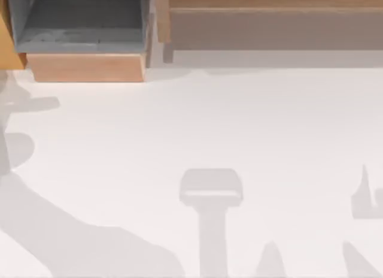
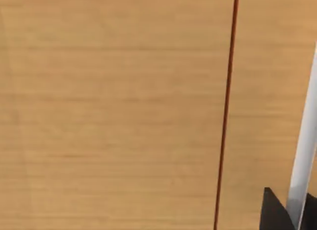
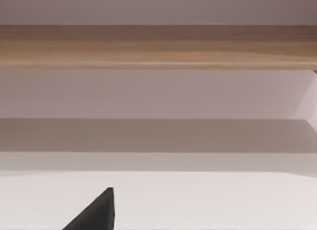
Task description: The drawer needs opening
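An open compartment stands at the top view's far left, with a grey inside and a light wooden base facing the table. In the left wrist view, my left gripper [image 2: 291, 215] is close against an orange wooden panel [image 2: 109, 111] with a thin dark red seam [image 2: 225, 116]. A pale bar [image 2: 303, 160] runs down to the gripper there. My right gripper [image 3: 96, 215] hangs over the white table and faces the long wooden cabinet [image 3: 158, 46].
A long wooden cabinet [image 1: 269, 20] spans the back right of the white table [image 1: 197, 128]. The orange wooden drawer [image 1: 7, 38] borders the grey compartment at the left. Arm shadows lie across the table's front and left.
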Robot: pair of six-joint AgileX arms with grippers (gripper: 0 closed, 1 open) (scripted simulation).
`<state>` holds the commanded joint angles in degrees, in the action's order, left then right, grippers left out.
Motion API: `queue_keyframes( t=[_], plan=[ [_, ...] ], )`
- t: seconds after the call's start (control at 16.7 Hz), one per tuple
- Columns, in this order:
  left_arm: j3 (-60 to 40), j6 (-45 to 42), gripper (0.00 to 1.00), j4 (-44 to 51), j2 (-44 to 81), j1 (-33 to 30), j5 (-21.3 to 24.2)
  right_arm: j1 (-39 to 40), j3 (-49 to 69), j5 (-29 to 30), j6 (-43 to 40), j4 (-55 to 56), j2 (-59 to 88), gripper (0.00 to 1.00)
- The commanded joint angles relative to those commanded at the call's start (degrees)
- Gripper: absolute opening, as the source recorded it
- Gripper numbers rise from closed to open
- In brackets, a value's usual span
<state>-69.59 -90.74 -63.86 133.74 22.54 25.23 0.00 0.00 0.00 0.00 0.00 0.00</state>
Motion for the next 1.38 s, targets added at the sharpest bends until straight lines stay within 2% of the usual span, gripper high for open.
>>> queue_keyframes(
  t=[0.42,0.84,1.38],
  plan=[
    [1.03,0.36,0.00,-0.18,-0.29,0.67,0.45,0.00,0.00,0.00,0.00,0.00,0.00,1.00],
    [14.72,0.21,0.00,-6.87,-5.74,3.53,3.26,0.00,0.00,0.00,0.00,0.00,0.00,1.00],
    [19.35,0.08,0.00,-9.68,-8.05,5.24,5.11,0.00,0.00,0.00,0.00,0.00,0.00,1.00]
  ],
)
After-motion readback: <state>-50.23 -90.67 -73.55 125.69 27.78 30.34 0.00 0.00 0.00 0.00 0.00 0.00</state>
